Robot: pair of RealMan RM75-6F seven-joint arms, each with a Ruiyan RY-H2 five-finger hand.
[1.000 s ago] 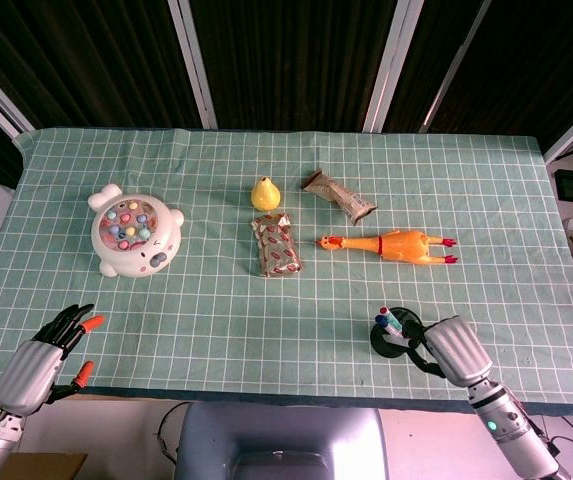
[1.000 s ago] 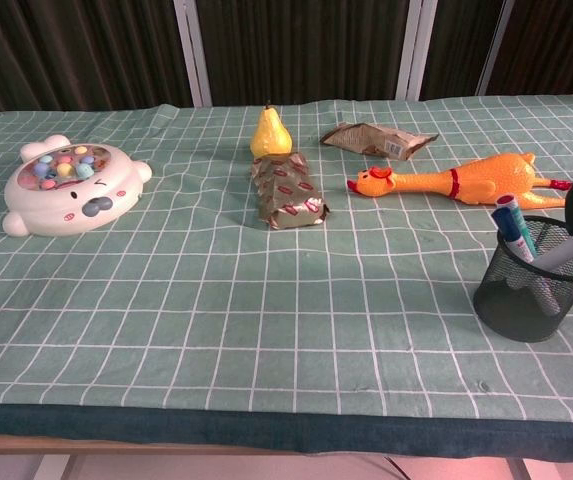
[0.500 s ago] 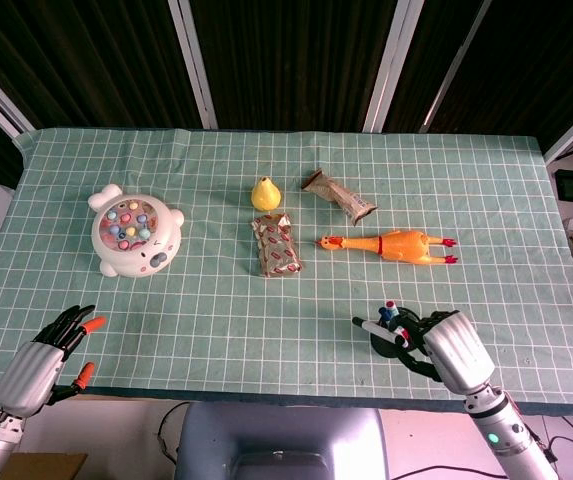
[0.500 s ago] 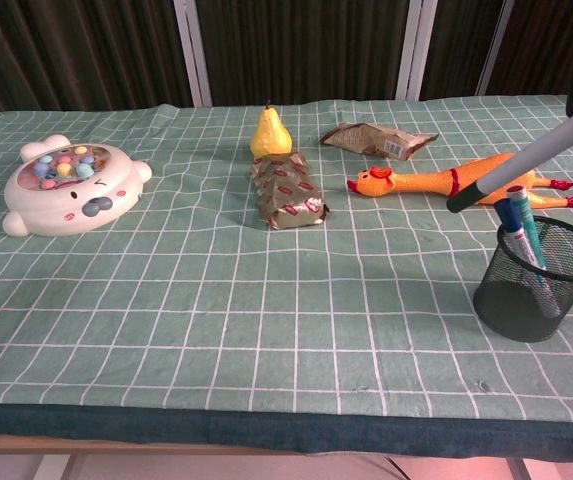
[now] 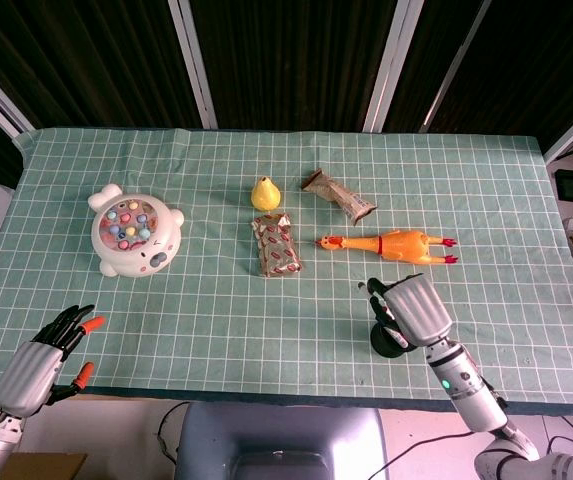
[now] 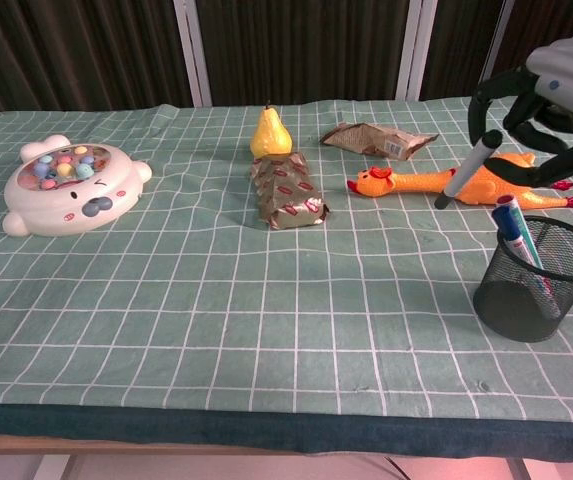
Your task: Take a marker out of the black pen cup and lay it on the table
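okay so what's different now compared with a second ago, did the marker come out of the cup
Yes. The right hand has lifted the grey marker clear of the black pen cup and carried it up and toward the table's middle; it now hangs in front of the rubber chicken, not yet laid down. The other markers stay in the cup. The left hand, pear and toy game are unmoved.

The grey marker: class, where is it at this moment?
In the chest view, the grey marker is at right, held in the air by the right hand, above the black pen cup, before the rubber chicken.

The green checked table (image 6: pixel 216 300) carries a pen cup (image 6: pixel 536 280), pear (image 6: pixel 271 132) and rubber chicken (image 6: pixel 446 182).
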